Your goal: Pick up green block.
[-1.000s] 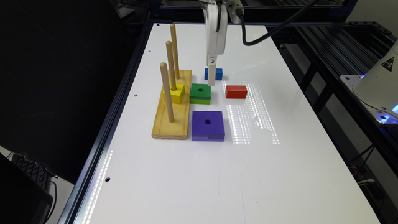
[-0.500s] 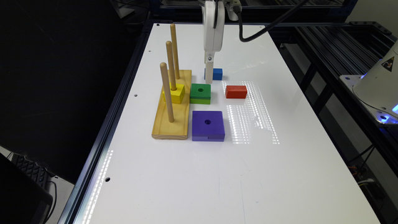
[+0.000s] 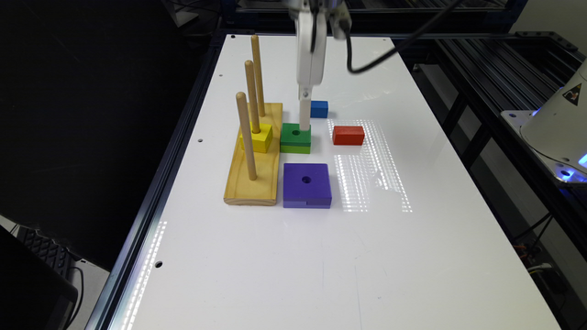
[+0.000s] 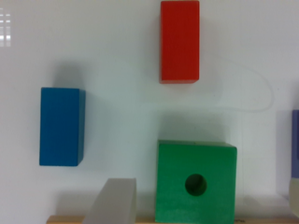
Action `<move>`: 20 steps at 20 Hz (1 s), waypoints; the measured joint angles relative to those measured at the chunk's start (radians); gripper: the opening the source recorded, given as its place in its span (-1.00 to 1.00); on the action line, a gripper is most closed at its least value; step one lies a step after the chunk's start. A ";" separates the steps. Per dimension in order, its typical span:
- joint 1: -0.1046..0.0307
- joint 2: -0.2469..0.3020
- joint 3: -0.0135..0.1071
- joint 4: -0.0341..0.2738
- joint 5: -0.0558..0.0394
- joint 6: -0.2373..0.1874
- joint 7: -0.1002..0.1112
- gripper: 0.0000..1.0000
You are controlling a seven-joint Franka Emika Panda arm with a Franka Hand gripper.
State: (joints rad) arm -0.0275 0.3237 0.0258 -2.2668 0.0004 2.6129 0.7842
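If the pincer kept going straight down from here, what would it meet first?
Probably the green block: the pincer hangs at its far edge in the exterior view, though depth is unclear and it might reach the table instead.

the wrist view's edge cuts off the green block (image 4: 196,182) and both grey claw fingers (image 4: 112,200).

No legible text, brand or number. One sign: a yellow triangular warning label (image 3: 573,94) on the white robot base (image 3: 557,126), symbol too small to read.
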 joint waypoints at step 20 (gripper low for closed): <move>-0.009 0.016 0.027 0.021 0.0000 0.005 0.007 1.00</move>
State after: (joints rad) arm -0.0362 0.3399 0.0531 -2.2456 0.0004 2.6180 0.7909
